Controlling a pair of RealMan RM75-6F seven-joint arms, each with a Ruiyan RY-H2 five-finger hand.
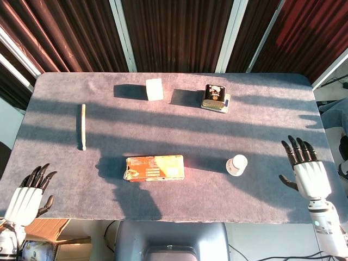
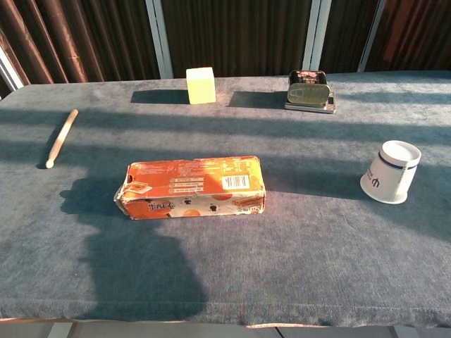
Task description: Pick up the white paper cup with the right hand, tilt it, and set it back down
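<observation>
The white paper cup [image 1: 236,165] [image 2: 391,172] with a blue ring stands on the grey table [image 1: 174,119], right of centre, upright with its bottom up as far as I can tell. My right hand [image 1: 306,172] hovers well to the cup's right near the table's right edge, fingers spread and empty. My left hand [image 1: 27,197] hangs off the front left corner, fingers apart, holding nothing. Neither hand shows in the chest view.
An orange carton [image 1: 155,167] [image 2: 192,186] lies left of the cup. At the back stand a pale yellow block [image 1: 154,89] [image 2: 201,85] and a tin [image 1: 215,97] [image 2: 309,89]. A wooden stick [image 1: 83,126] [image 2: 60,137] lies at the left.
</observation>
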